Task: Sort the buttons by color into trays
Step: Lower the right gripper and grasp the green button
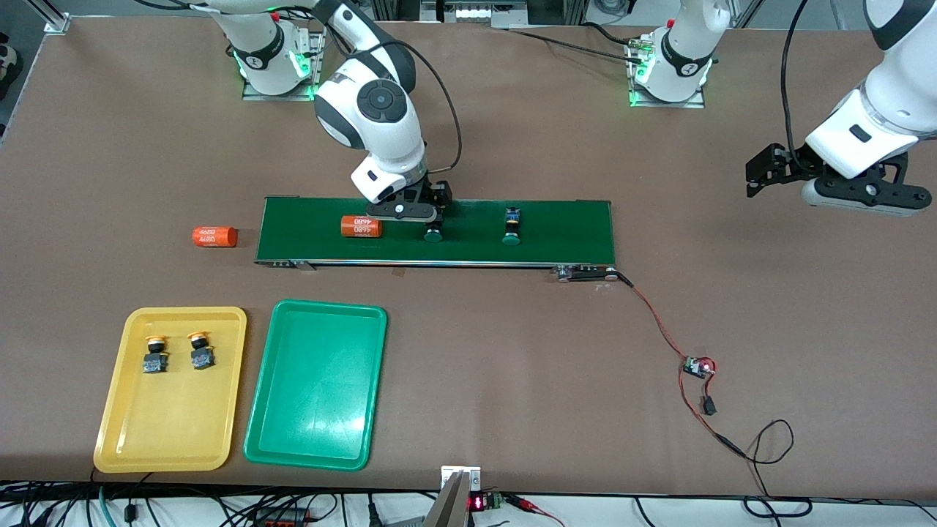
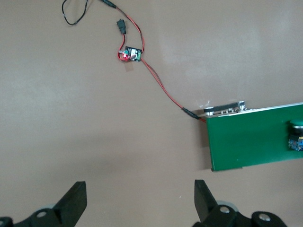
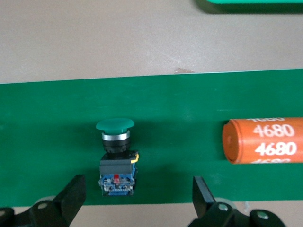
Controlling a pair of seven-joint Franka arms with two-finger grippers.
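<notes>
Two green-capped buttons lie on the dark-green belt (image 1: 556,230). One button (image 1: 433,234) (image 3: 116,156) lies under my right gripper (image 1: 428,214) (image 3: 138,189). That gripper is open, its fingers above the button's blue-and-black body and clear of it. The second green button (image 1: 512,225) (image 2: 297,137) lies farther toward the left arm's end of the belt. Two yellow-capped buttons (image 1: 155,355) (image 1: 200,351) lie in the yellow tray (image 1: 168,428). The green tray (image 1: 316,395) beside it holds nothing. My left gripper (image 1: 761,172) (image 2: 140,191) hangs open over bare table, off the belt's end.
An orange numbered cylinder (image 1: 361,226) (image 3: 265,140) lies on the belt beside the right gripper. Another orange cylinder (image 1: 214,236) lies on the table off the belt's end. A red wire runs from the belt's motor to a small circuit board (image 1: 697,367) (image 2: 130,54).
</notes>
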